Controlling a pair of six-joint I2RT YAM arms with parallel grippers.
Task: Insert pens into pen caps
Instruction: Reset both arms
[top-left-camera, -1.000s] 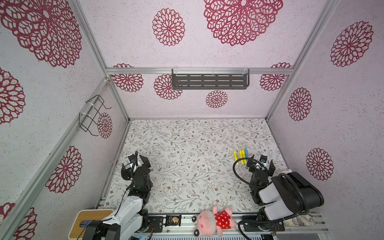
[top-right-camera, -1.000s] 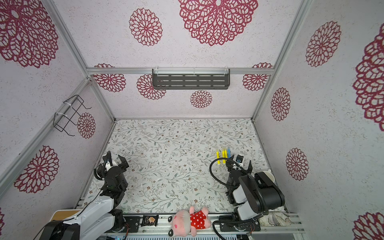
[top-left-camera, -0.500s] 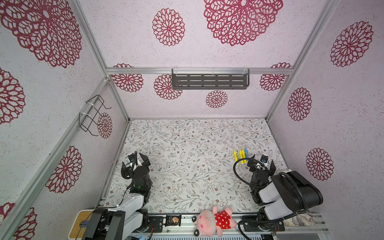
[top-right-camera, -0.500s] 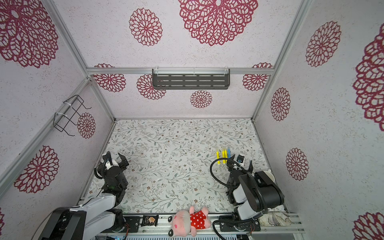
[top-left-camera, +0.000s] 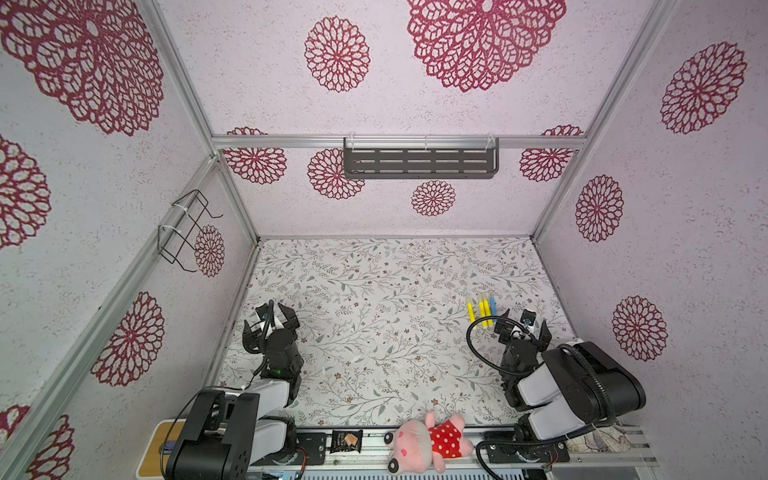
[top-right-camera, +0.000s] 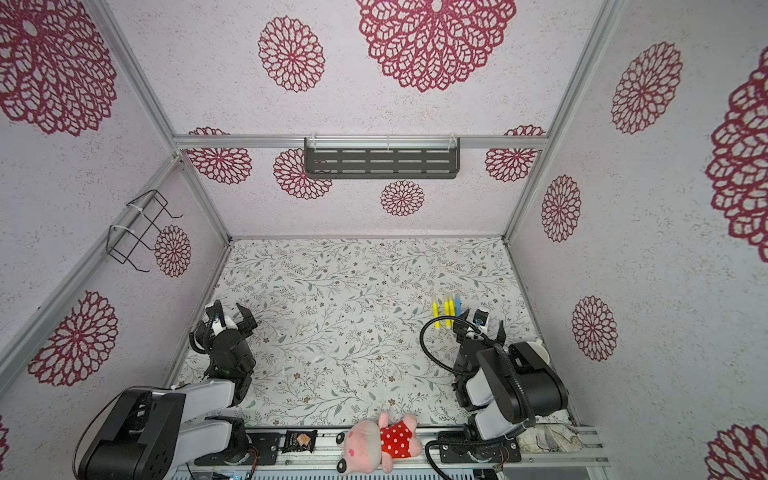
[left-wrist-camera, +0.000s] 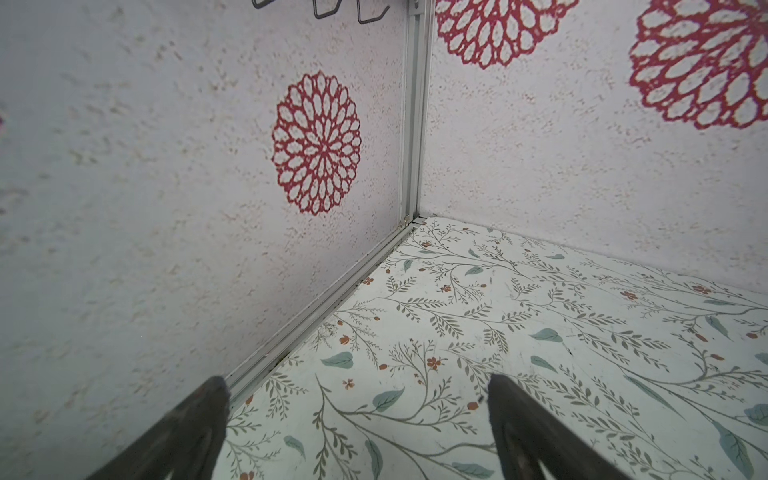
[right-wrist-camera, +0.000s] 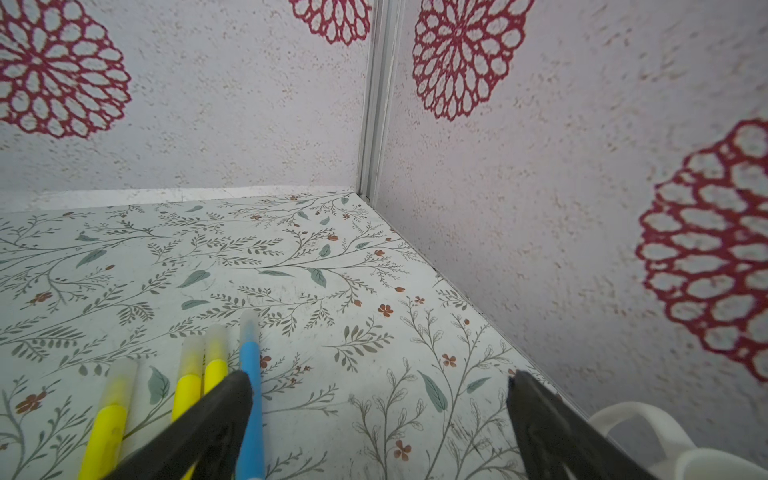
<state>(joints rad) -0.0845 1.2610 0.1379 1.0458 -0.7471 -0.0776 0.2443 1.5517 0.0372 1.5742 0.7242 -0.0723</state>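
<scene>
Right wrist view shows my right pincer (right-wrist-camera: 378, 380) wide open and empty just beside the four pens (right-wrist-camera: 214, 372) on the table (right-wrist-camera: 332, 270), each already in its cap (right-wrist-camera: 216, 336), while my left pincer (left-wrist-camera: 355, 384), also open, has drawn back, so the job looks done.

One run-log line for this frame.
left gripper: open, empty | right gripper: open, empty, near pens | pens: four together on table | pen caps: on tips
</scene>
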